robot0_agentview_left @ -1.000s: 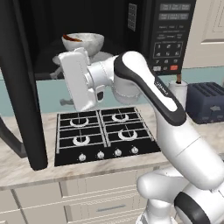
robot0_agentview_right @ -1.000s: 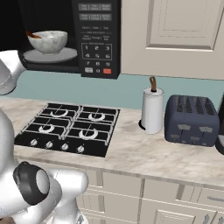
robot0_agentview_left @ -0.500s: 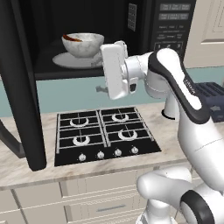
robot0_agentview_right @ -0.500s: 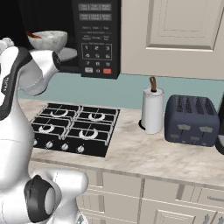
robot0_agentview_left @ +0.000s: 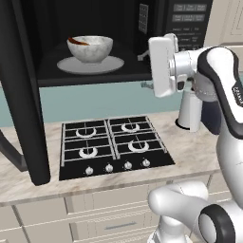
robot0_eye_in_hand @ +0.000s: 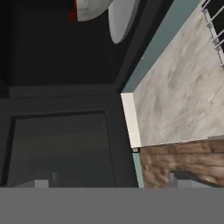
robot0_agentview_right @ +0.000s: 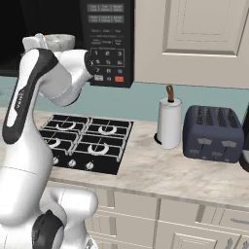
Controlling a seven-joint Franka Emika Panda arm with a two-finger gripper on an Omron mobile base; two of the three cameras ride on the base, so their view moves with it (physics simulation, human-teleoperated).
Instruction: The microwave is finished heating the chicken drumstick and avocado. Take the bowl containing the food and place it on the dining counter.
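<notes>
The microwave [robot0_agentview_left: 190,19] stands open, its dark door [robot0_agentview_left: 21,95] swung out to the left. Inside, the marbled bowl [robot0_agentview_left: 90,47] sits on the pale turntable plate [robot0_agentview_left: 90,65]. A reddish-brown end of the chicken drumstick [robot0_agentview_left: 77,41] pokes over the bowl's rim. The avocado is hidden in the bowl. My gripper [robot0_agentview_left: 144,71] hangs open and empty at the right edge of the opening, fingers pointing left, well to the right of the bowl. In the hand view the bowl [robot0_eye_in_hand: 92,6] and plate [robot0_eye_in_hand: 122,19] lie at the top edge. The dining counter is out of view.
A black gas hob [robot0_agentview_left: 111,144] lies on the marbled counter [robot0_agentview_right: 160,170] under the microwave. A paper towel roll [robot0_agentview_right: 169,121] and a dark toaster [robot0_agentview_right: 211,133] stand to the right. Cream wall cabinets [robot0_agentview_right: 194,39] hang beside the microwave, and drawers run below.
The hand has swung rightward, from in front of the microwave's opening near the bowl to its right edge. The jaws have stayed open. The bowl has not moved.
</notes>
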